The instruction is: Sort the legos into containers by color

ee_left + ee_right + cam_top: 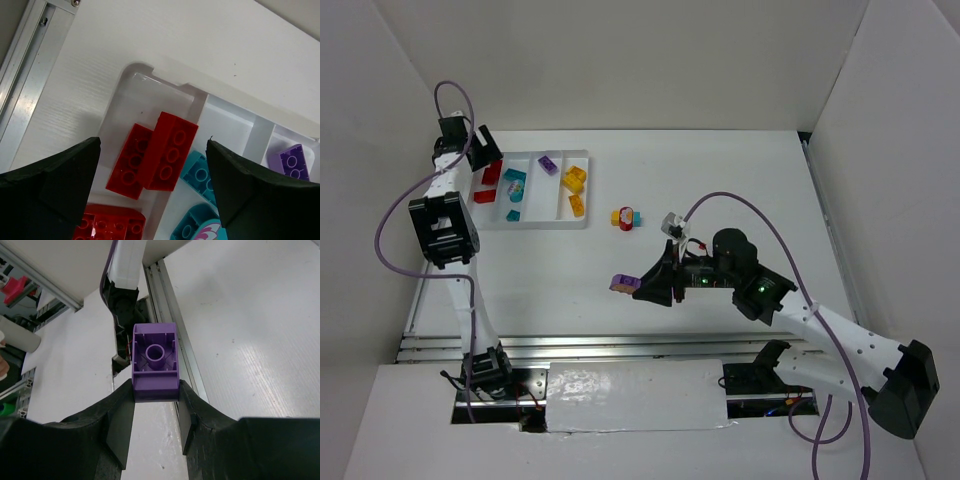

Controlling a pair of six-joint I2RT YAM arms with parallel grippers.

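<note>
Top external view: the white tray (542, 225) sits in the upper left of the frame, its four long compartments side by side. The leftmost compartment holds red bricks (490, 176), the next teal bricks (513, 182), the third a lone purple brick (548, 165), and the rightmost yellow bricks (574, 179). In the left wrist view one red brick lies tilted across another, with a third at the bottom edge. A loose cluster of yellow, red and teal pieces (626, 217) lies on the table just right of the tray.

The left gripper (483, 150) hangs over the tray's upper-left corner, above the red compartment. Its fingers (55, 190) are spread wide with nothing between them. The right arm reaches in from the lower right, and the right gripper (635, 284) pinches the held purple lego (622, 283) in the lower middle of the frame, well apart from the tray. In the right wrist view its hollow underside faces the camera.

The table (720, 170) is white, walled by plain white panels (620, 60), with an aluminium rail (620, 345) along its near edge.
</note>
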